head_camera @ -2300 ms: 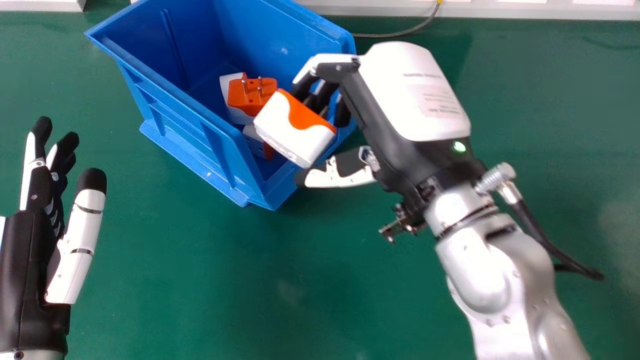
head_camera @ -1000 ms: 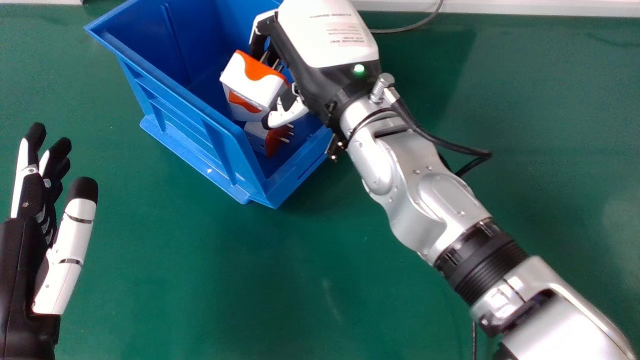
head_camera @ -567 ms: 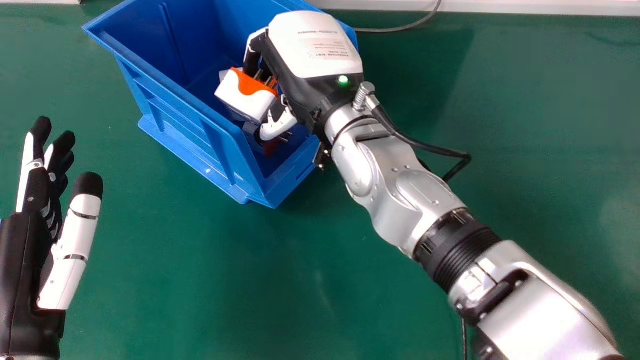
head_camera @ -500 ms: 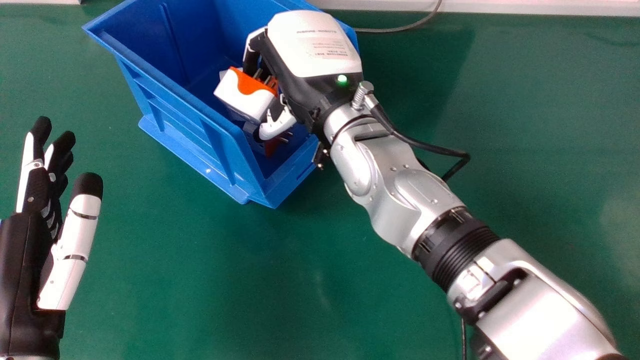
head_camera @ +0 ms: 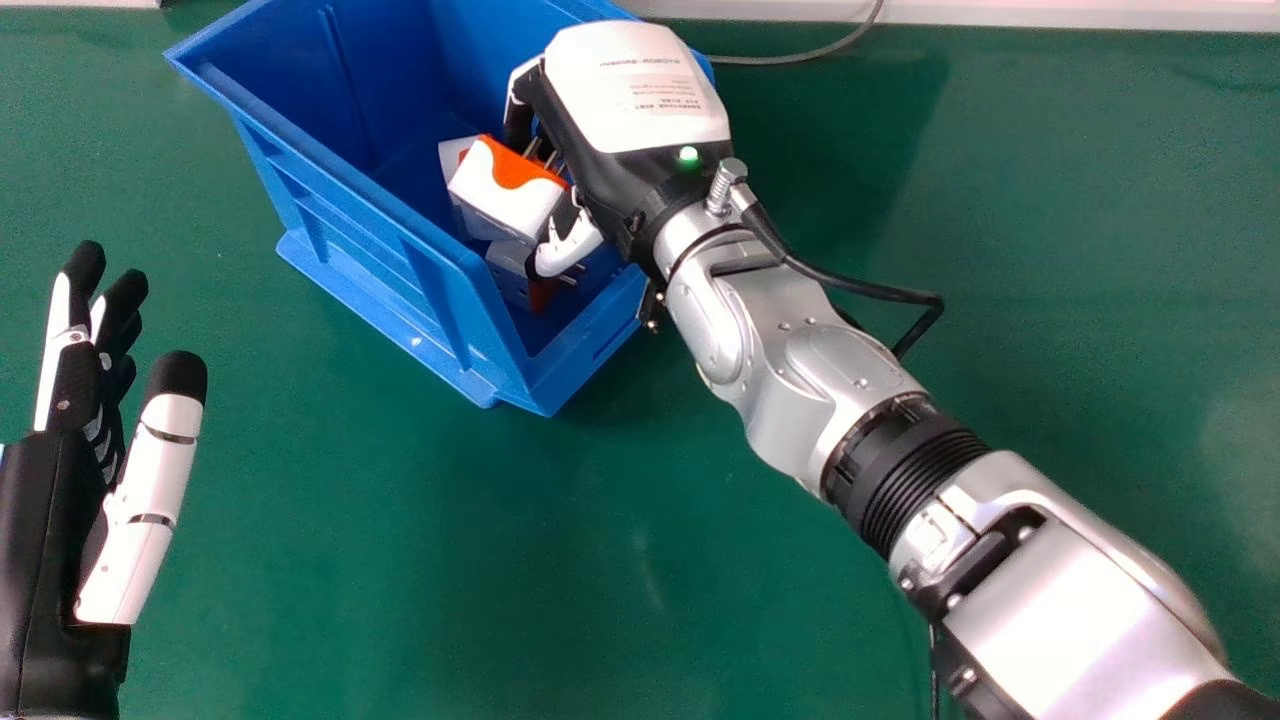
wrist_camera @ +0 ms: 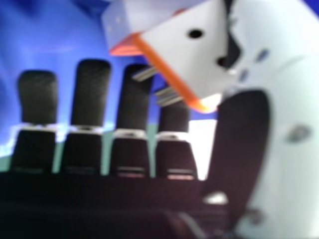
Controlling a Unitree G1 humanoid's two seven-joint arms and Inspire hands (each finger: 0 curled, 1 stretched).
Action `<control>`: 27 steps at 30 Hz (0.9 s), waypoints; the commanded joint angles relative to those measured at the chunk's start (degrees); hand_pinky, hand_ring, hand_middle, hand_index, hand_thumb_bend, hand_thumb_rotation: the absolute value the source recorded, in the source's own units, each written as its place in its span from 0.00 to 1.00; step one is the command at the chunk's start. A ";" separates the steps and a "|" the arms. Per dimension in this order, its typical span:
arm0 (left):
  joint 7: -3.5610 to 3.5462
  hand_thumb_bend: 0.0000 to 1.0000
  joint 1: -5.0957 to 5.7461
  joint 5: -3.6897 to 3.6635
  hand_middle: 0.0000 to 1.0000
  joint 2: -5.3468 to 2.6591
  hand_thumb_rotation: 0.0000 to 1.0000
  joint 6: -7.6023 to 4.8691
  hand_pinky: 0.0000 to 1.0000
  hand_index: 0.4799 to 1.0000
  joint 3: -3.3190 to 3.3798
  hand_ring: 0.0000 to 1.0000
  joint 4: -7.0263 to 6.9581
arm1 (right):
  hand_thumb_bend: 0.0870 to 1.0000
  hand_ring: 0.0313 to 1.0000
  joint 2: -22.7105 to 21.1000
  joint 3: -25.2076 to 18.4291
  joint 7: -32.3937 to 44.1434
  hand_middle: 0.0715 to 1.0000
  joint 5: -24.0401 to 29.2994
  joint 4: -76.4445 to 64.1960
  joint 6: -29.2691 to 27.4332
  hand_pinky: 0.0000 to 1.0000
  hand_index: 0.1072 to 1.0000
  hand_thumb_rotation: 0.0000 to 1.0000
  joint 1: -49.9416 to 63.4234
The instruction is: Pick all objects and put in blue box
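Observation:
In the head view my right hand [head_camera: 625, 110] hangs over the near right part of the blue box [head_camera: 385, 285], pinching a white and orange plug adapter [head_camera: 503, 195] between thumb and fingers inside it. Two similar adapters lie lower in the box: one [head_camera: 456, 155], mostly covered by the held one, and another [head_camera: 508, 268] by my thumb. The right hand view shows my right hand [wrist_camera: 90, 97] with the held adapter [wrist_camera: 182, 47] against its thumb, metal pins toward the fingers, and a box adapter [wrist_camera: 144, 17] beyond. My left hand [head_camera: 55, 500] is held open at the left edge.
The box stands on a green tabletop [head_camera: 480, 560], its raised walls around my right hand. A grey cable [head_camera: 800, 56] runs behind it, by a white ledge [head_camera: 1050, 12] along the far edge. My right forearm crosses the right half.
My right hand has moved left and down into the box with the adapter since the earliest frame. Over the last half second, hand and adapter have shifted slightly right together.

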 commanded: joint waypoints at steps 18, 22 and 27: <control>0.23 0.39 1.25 -0.39 0.98 0.21 0.99 -0.28 1.00 1.00 0.71 0.98 -1.68 | 0.44 0.43 1.50 0.26 -5.87 0.51 1.49 1.21 1.35 0.31 0.48 0.00 -2.12; 0.03 0.40 1.51 -0.39 0.97 0.52 0.99 -0.72 1.00 1.00 0.92 0.99 -1.34 | 0.44 0.43 1.30 1.15 -5.06 0.50 0.91 1.53 1.78 0.31 0.51 0.00 -2.40; 0.11 0.40 1.50 -0.58 0.98 0.36 0.99 -0.57 1.00 1.00 0.87 0.99 -1.41 | 0.44 0.44 0.93 2.34 -4.93 0.52 0.28 1.13 2.48 0.32 0.58 0.00 -2.26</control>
